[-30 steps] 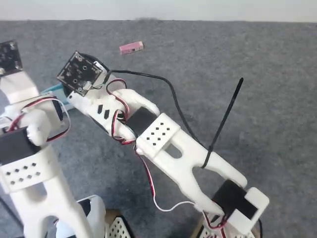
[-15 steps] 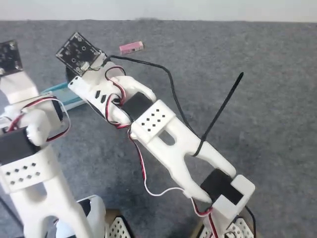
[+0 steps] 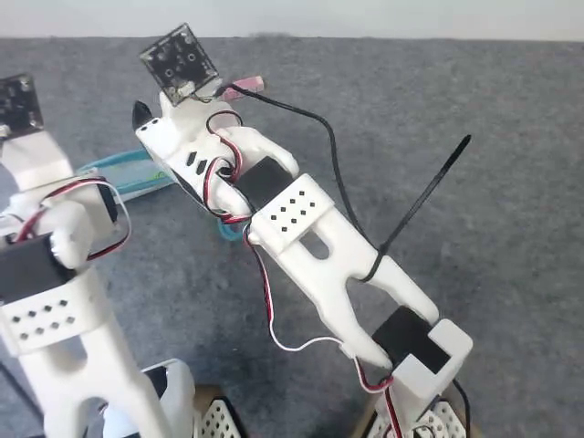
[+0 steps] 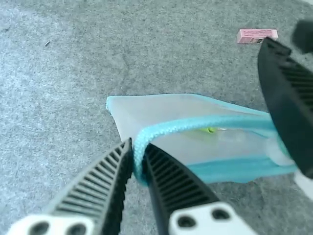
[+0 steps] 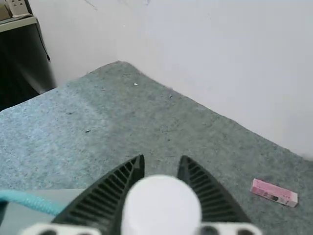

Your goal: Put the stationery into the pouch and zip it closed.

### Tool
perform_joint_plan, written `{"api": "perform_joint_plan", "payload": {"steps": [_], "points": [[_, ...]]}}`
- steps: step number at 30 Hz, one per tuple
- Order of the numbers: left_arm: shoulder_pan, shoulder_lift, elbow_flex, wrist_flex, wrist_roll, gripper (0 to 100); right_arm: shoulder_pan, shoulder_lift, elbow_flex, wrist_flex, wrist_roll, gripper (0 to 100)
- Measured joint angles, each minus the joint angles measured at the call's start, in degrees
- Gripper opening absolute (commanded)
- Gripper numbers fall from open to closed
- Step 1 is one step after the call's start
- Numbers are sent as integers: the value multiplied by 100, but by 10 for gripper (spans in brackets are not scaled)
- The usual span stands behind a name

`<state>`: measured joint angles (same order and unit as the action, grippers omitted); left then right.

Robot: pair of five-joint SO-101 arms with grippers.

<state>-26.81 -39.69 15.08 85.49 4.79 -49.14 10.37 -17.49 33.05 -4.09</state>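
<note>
Grey, short-napped carpet [image 3: 511,137] covers the table, and a plain white wall [image 5: 220,58] rises behind its far edge. From the right wrist we also see a dark cabinet [image 5: 19,54] off in the corner.

We find the pouch [image 4: 166,110] held up off the carpet: a soft, frosted, see-through sleeve with rounded corners and a woven teal trim [image 4: 195,123] along its mouth. Through its wall we make out a small yellow-green spot and a pale shape, both too blurred to name.

Our left gripper [image 4: 138,147] has its black ribbed jaws pressed together on the trim at one end of the pouch. Our right gripper [image 5: 161,162] hangs above the other end. Its jaws clasp a smooth white cylinder [image 5: 161,200], whose round end faces the wrist camera and hides the gap between them.

A pink eraser [image 3: 242,88], a small block in a paper sleeve, lies on the carpet beyond the pouch, near the wall and apart from both.

From the high view, the white plastic right arm [image 3: 319,246] stretches slantwise over the pouch and hides its middle, with teal showing on either side of it. Red and white wires [image 3: 269,301] loop along that arm, and a stiff black cable tie [image 3: 424,203] juts out from it. The left arm [image 3: 55,301] stands at the table's left edge.
</note>
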Motion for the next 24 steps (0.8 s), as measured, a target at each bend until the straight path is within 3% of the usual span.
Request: {"api": "perform_joint_plan", "payload": {"steps": [12,24], "points": [[-9,0,0,0,0,12,9,-35,114,-325,-492,7],[-9,0,0,0,0,12,-501,-2084,3367,-3068,70,6]]}}
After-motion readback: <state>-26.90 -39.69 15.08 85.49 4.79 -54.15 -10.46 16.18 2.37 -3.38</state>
